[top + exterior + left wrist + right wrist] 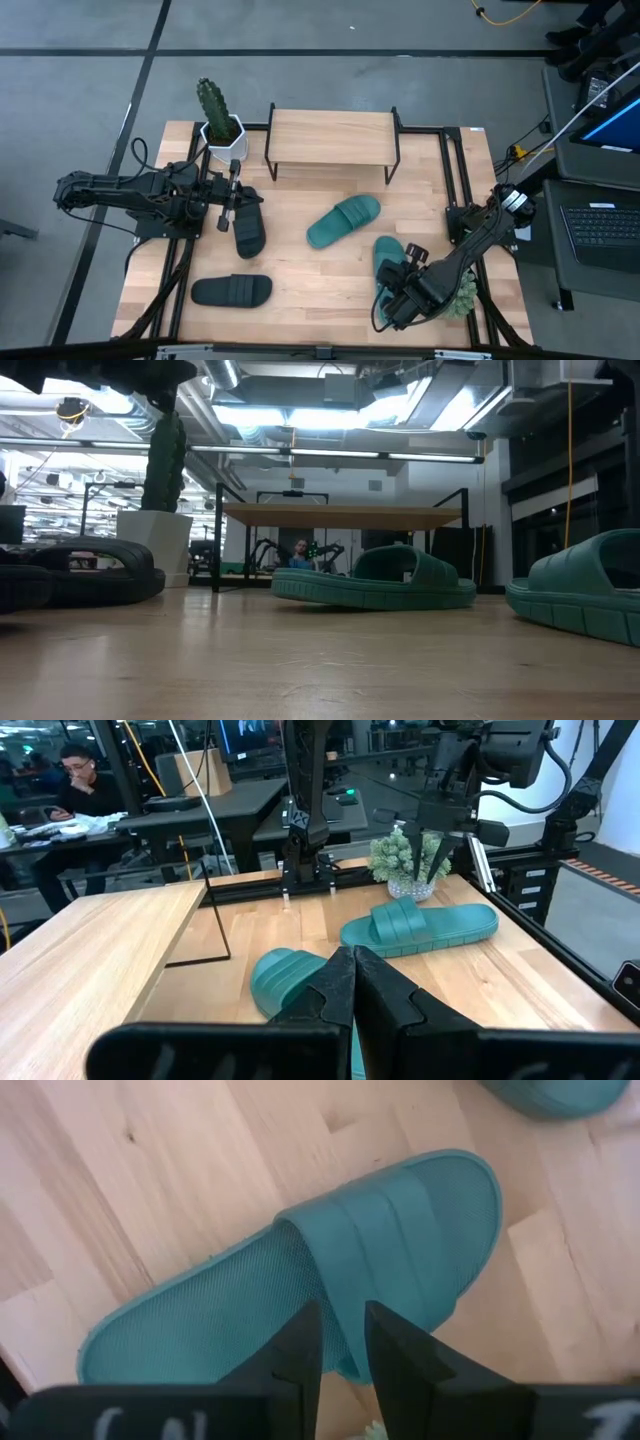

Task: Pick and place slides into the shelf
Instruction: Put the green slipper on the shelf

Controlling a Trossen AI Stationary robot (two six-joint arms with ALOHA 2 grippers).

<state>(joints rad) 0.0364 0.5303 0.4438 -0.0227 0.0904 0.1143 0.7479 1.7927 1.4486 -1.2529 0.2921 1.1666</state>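
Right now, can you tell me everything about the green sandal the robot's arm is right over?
The teal-green rubber slide sandal lies flat, sole down, on the light wooden tabletop near the right front corner. It has a finely dotted footbed and a wide ribbed strap. The right tool sits over the strap, its dark fingers part open above the strap's edge, not pinching it. A second green sandal lies apart, nearer the middle.
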